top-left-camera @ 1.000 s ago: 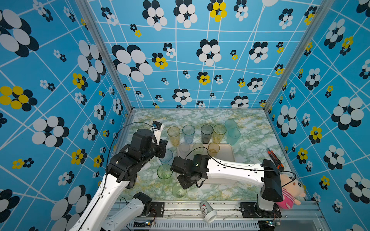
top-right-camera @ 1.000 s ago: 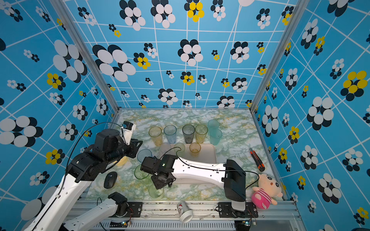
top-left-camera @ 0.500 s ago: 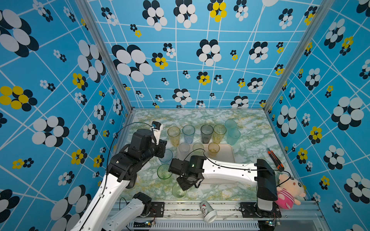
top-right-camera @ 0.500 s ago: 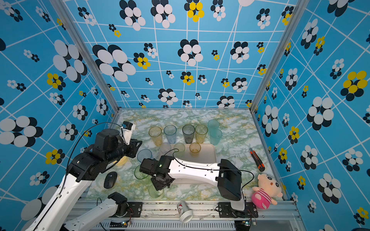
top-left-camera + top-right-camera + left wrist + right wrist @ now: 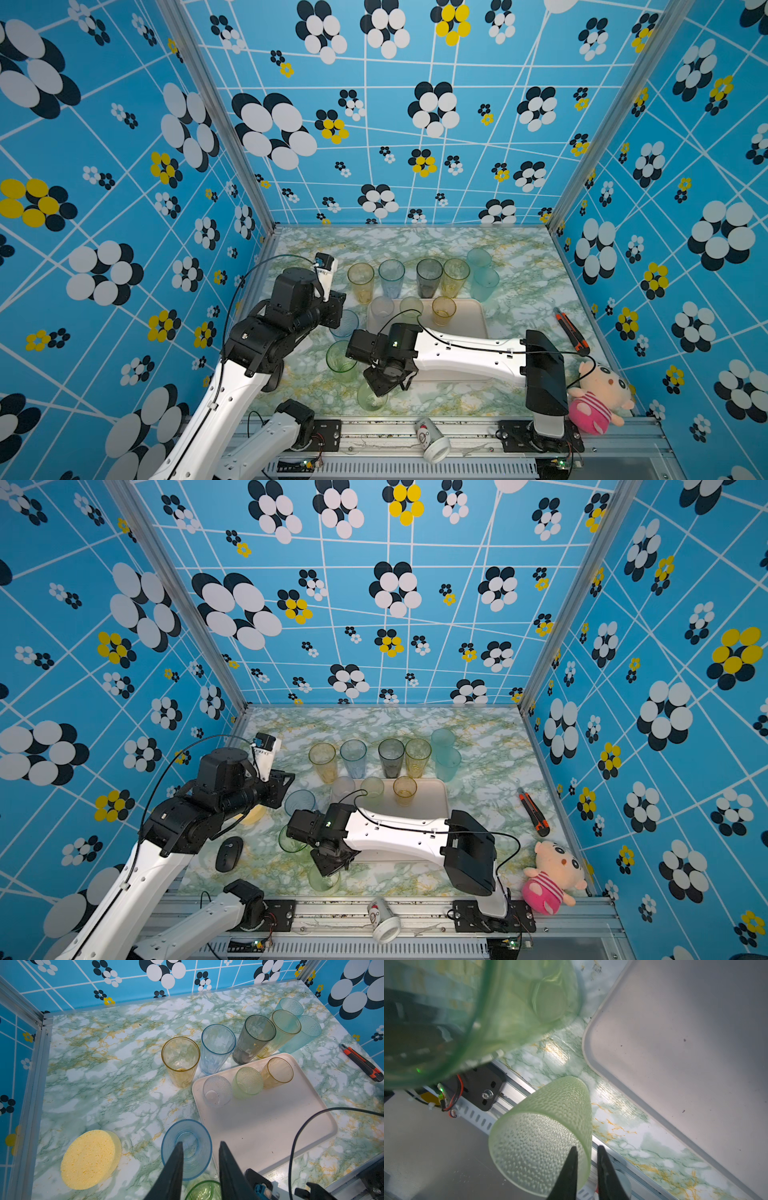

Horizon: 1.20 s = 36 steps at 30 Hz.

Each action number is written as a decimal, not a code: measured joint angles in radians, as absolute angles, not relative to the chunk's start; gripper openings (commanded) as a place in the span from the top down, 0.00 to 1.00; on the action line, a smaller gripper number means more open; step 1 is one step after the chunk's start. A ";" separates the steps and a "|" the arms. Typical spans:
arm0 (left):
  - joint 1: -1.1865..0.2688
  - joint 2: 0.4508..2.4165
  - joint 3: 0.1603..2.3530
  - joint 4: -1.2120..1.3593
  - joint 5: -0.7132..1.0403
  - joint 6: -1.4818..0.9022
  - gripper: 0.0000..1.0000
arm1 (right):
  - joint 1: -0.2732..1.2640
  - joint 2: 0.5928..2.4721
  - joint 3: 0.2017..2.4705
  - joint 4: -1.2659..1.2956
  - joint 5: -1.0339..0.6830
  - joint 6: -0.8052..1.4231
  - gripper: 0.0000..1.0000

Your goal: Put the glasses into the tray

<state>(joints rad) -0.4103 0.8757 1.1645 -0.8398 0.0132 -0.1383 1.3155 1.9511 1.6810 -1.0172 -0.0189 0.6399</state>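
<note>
The cream tray (image 5: pixel 469 322) (image 5: pixel 270 1122) holds three short glasses: clear (image 5: pixel 381 307), pale green (image 5: pixel 411 305) and amber (image 5: pixel 443 309). Several tall glasses (image 5: pixel 429 277) stand in a row behind it. My right gripper (image 5: pixel 586 1148) (image 5: pixel 380 388) reaches down at the near edge, astride the rim of a pale green dimpled glass (image 5: pixel 542 1136) (image 5: pixel 371 398). One finger is inside and one outside, with a thin gap left at the outer one. A darker green glass (image 5: pixel 340 360) stands beside it. My left gripper (image 5: pixel 201 1144) hovers open over a short blue glass (image 5: pixel 186 1148).
A yellow round sponge (image 5: pixel 89 1159) and a black mouse (image 5: pixel 228 854) lie at the left. A box cutter (image 5: pixel 571 330) and a plush doll (image 5: pixel 598 395) are at the right. A white paper cup (image 5: pixel 432 440) lies on the front rail.
My right arm has lowered a little, and its jaws have narrowed round the dimpled glass's rim. The left arm has not moved.
</note>
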 measured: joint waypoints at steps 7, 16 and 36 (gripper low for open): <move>-0.392 0.876 1.164 -0.837 0.025 -0.130 0.69 | 1.316 1.984 1.695 -1.037 -0.030 0.640 0.89; -0.377 0.882 1.151 -0.833 0.039 -0.125 0.69 | 1.316 1.988 1.714 -1.076 0.000 0.634 1.00; -0.405 1.011 1.165 -0.822 0.109 -0.111 0.72 | 1.004 1.414 1.415 -1.263 0.263 0.674 1.00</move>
